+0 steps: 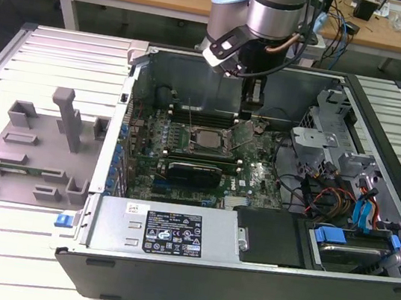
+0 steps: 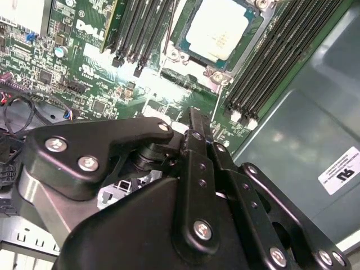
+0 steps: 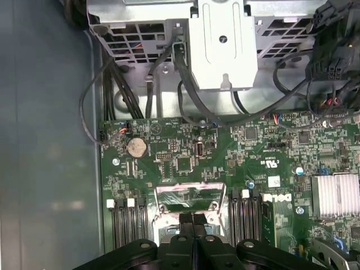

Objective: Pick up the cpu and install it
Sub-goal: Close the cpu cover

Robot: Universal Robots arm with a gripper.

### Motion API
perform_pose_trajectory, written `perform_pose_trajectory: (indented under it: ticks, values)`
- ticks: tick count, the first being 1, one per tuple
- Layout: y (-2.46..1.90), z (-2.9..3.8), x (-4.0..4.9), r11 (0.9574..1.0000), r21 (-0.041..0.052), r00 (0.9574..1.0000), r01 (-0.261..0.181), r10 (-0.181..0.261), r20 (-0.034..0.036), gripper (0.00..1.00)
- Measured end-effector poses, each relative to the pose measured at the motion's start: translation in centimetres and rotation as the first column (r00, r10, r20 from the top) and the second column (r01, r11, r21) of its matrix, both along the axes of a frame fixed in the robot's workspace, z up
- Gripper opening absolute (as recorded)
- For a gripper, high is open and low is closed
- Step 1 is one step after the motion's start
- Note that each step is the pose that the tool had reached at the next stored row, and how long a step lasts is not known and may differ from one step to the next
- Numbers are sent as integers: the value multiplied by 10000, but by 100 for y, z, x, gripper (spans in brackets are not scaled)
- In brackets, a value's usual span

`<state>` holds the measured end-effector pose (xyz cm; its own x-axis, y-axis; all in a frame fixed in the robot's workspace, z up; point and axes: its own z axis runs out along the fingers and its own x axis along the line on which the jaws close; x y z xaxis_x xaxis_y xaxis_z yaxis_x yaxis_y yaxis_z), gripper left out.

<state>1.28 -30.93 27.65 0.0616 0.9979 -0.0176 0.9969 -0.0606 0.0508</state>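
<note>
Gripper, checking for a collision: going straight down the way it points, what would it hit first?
Probably the raised socket frame beside the cpu, which looks to sit just under the gripper; depth is unclear.

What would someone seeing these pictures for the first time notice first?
The big open computer case lies on its side in the middle of the exterior view. The arm's tool hangs inside it, over the green motherboard. In the second wrist view the silvery cpu stands out, seated in its socket beside the black memory slots, just beyond the tool's shut tips.
</note>
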Motion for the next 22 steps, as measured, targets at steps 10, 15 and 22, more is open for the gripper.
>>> perform_pose_trajectory:
  ticks: [10, 15, 22]
  values:
    - [-1, 0, 194, 10000, 1, 10000, -1, 1, 0, 11]
    - [-1, 0, 288, 10000, 0, 10000, 0, 0, 0, 11]
    - [-1, -4, 306, 10000, 0, 10000, -1, 1, 0, 11]
